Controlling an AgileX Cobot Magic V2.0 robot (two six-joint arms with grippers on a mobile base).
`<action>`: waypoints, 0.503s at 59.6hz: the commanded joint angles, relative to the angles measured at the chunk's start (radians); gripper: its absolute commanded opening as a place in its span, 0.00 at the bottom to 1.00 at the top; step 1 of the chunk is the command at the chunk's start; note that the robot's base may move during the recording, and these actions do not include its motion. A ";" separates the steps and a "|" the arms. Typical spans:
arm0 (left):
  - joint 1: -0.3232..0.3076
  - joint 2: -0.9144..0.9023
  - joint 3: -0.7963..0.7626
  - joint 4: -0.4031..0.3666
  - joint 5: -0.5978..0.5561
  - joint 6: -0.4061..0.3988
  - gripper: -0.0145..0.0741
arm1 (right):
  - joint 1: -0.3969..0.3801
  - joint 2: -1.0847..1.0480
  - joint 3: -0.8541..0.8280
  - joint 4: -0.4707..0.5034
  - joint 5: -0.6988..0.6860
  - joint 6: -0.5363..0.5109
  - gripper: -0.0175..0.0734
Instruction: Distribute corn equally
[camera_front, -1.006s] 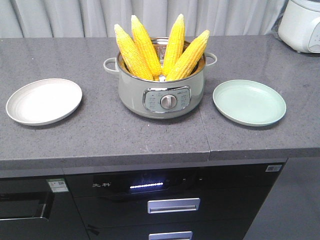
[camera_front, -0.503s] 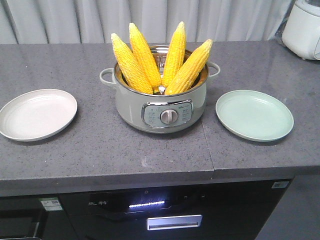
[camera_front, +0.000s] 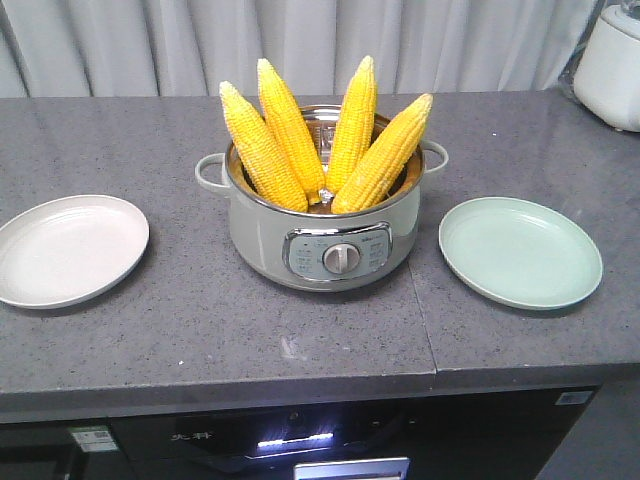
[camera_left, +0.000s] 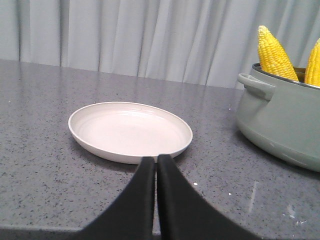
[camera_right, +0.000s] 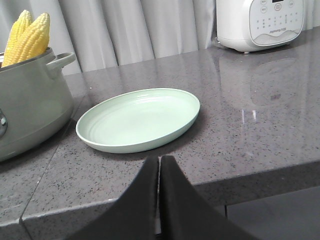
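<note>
the corn (camera_front: 285, 120) stands in the pot (camera_front: 260, 235), bottom ends hidden inside, mostly cut off in wrist views. left gripper (camera_left: 156, 167) and right gripper (camera_right: 160, 165) both pinched closed on nothing, well apart from it.

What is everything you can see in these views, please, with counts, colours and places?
corn: four cobs, bright yellow, standing tips-up in the pot
pot: one, grey-green with a front dial, centre of the countertop
white plate: one, off-white, left of the pot
green plate: one, pale green, right of the pot
white cooker: one, back right corner
countertop: one, speckled grey
curtain: pale grey, behind the countertop
black unit: one, blue light, under the countertop
left gripper: black fingers closed, facing the white plate
right gripper: black fingers closed, facing the green plate
</note>
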 joint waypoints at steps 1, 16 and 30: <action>-0.001 -0.014 -0.023 -0.009 -0.082 -0.009 0.16 | -0.004 -0.007 0.018 -0.011 -0.073 -0.007 0.19; -0.001 -0.014 -0.023 -0.009 -0.082 -0.009 0.16 | -0.004 -0.007 0.018 -0.011 -0.073 -0.007 0.19; -0.001 -0.014 -0.023 -0.009 -0.082 -0.009 0.16 | -0.004 -0.007 0.018 -0.011 -0.073 -0.007 0.19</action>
